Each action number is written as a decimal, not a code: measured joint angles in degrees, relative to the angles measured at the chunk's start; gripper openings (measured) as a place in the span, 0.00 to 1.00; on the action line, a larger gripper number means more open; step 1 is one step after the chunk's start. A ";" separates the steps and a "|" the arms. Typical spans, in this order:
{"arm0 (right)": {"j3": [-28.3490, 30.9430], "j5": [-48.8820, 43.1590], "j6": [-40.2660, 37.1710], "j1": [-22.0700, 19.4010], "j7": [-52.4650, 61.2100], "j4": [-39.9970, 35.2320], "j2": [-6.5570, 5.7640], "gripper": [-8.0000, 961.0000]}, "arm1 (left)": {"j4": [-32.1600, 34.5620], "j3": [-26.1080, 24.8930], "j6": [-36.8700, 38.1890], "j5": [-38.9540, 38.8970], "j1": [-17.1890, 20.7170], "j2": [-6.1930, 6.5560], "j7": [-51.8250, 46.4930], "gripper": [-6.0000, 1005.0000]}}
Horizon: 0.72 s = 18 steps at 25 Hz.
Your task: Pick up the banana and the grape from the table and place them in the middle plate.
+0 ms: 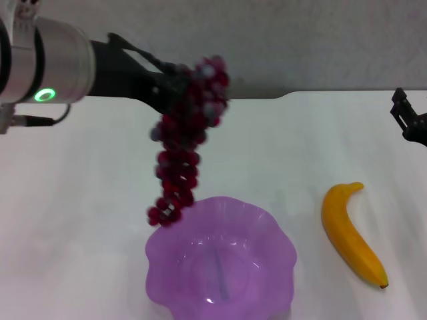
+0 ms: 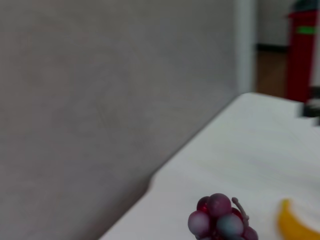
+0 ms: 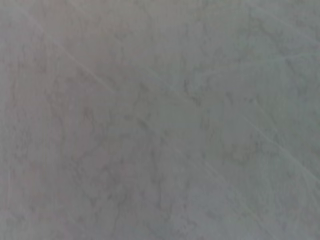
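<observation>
My left gripper (image 1: 175,85) is shut on the top of the grape (image 1: 183,143), a long bunch of dark red and purple-grey berries hanging in the air. The bunch's lower end dangles just above the far left rim of the purple scalloped middle plate (image 1: 267,230). A few top berries of the grape (image 2: 220,220) show in the left wrist view, with the banana (image 2: 295,225) beyond them. The yellow banana (image 1: 350,233) lies on the white table (image 1: 80,220), right of the plate. My right gripper (image 1: 410,120) sits at the far right edge, above the table.
A grey wall stands behind the table's notched far edge (image 1: 287,95). The right wrist view holds only a plain grey-white surface. A red object (image 2: 302,50) stands far off past the table's end.
</observation>
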 joint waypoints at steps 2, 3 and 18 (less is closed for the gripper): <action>-0.05 0.00 0.01 0.00 0.00 0.01 0.00 0.68 | 0.00 -0.11 -0.95 -3.37 -0.32 0.06 1.03 0.16; -0.05 0.00 0.02 0.00 0.01 0.02 0.00 0.68 | 0.00 -0.15 -1.58 -5.38 -0.38 0.06 1.83 0.16; -0.22 0.00 0.02 0.33 0.02 -0.25 0.00 0.68 | 5.44 8.82 0.00 -9.29 2.94 -0.33 3.66 0.16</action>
